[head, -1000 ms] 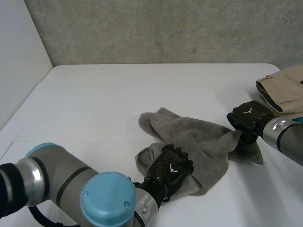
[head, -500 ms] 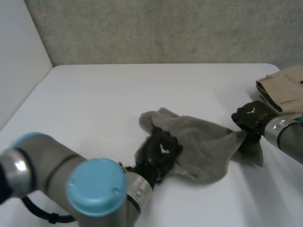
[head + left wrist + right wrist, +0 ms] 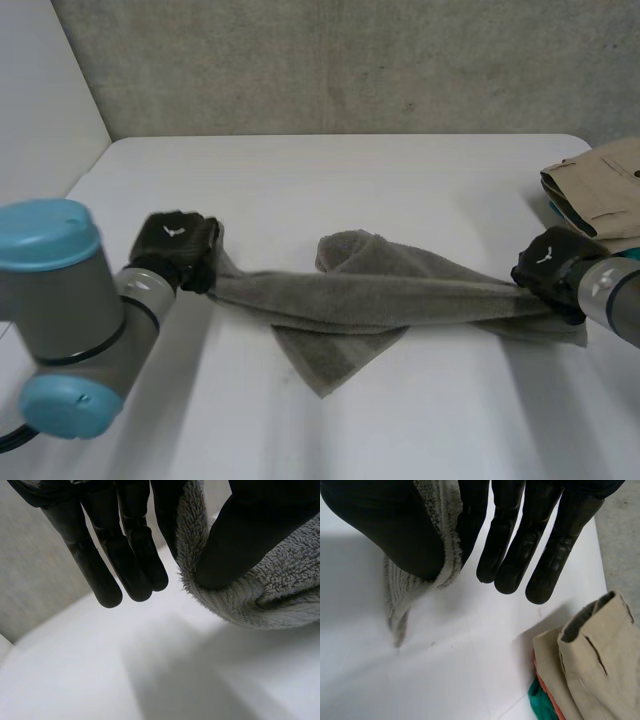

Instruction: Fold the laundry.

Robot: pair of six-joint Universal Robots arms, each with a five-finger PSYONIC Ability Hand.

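Towel (image 3: 370,300) was grey terry, stretched into a long twisted band across the white table (image 3: 350,170), running 9 to 3 o'clock in the head view. A loose flap spread off the band toward 6 o'clock near its middle, and a bunched fold sat on its 12 o'clock side.

You had the left hand (image 3: 178,250) at the band's 9 o'clock end. In the left wrist view the thumb (image 3: 250,535) and one finger clamped the towel's edge between them; the other fingers (image 3: 125,555) were straight and off the cloth.

You had the right hand (image 3: 553,272) at the 3 o'clock end with the same grip: thumb pressing the hem against one finger, the remaining fingers straight and holding nothing.

Couldn't tell whether the band's middle touched the table or hung just above it.

A stack of folded clothes (image 3: 600,185), beige on top, sat at 1 o'clock of the right hand, apart from the towel.
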